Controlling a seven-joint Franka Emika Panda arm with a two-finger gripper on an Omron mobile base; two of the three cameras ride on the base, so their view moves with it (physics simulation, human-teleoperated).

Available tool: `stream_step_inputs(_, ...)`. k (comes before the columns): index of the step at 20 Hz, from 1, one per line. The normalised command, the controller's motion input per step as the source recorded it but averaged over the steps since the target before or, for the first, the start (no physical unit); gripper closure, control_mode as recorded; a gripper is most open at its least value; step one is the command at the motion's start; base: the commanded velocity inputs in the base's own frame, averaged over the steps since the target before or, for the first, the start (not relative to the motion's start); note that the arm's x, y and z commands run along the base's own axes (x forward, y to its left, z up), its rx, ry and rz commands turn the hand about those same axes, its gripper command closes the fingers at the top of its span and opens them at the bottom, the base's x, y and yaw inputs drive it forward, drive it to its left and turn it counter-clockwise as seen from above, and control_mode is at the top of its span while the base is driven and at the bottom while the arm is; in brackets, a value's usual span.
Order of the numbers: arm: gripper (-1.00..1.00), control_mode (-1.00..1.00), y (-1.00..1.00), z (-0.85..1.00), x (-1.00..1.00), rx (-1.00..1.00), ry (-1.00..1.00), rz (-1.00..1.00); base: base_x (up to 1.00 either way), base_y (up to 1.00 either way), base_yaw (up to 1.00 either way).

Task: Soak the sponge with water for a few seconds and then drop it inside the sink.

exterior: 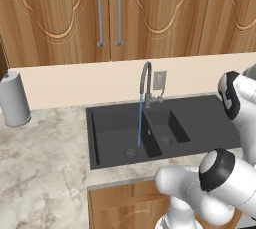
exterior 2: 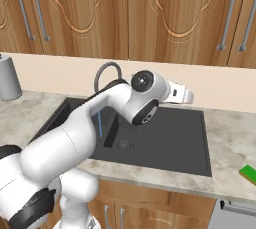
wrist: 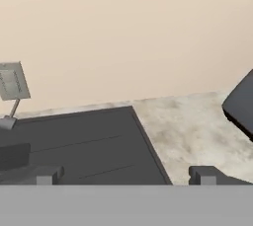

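The sponge (exterior 2: 248, 173), green, lies flat on the marble counter at the far right, near the front edge. Water (exterior: 140, 120) runs in a thin blue stream from the curved grey faucet (exterior: 146, 80) into the large basin of the dark grey sink (exterior: 210, 118). In the right base view the stream (exterior 2: 100, 123) shows partly behind my arm. My gripper (wrist: 124, 175) is open, with nothing between its fingertips (wrist: 47, 174). It hangs above the sink's drainboard (exterior 2: 175, 138), pointing right toward the wall, well left of and higher than the sponge.
A grey cylinder (exterior: 14, 99) stands on the counter at the far left by the wall. A wall outlet (wrist: 12, 81) sits behind the faucet. Wooden cabinets hang overhead. A dark object (wrist: 242, 104) sits on the counter right of the sink.
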Motion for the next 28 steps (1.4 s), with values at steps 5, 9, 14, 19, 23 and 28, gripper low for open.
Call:
stream_step_inputs(5, -1.00, -1.00, -0.13, 0.21, -0.35, -0.01, 0.14, 0.00, 0.00, 0.00, 0.00)
stream_step_inputs(9, -1.00, -1.00, -0.09, 0.06, -0.36, -0.04, 0.15, 0.00, 0.00, 0.00, 0.00)
stream_step_inputs(14, -1.00, -1.00, -0.11, 0.00, -0.31, 0.00, 0.03, 0.05, 0.00, 0.00, 0.00)
stream_step_inputs(19, -1.00, -1.00, -0.04, 0.00, -0.14, 0.00, 0.00, 0.14, 0.00, 0.00, 0.00)
stream_step_inputs(23, -1.00, -1.00, -0.07, 0.00, -0.13, -0.01, 0.02, 0.12, 0.00, 0.00, 0.00)
stream_step_inputs(28, -1.00, -1.00, -0.09, 0.00, -0.06, -0.07, 0.14, 0.09, 0.00, 0.00, 0.00)
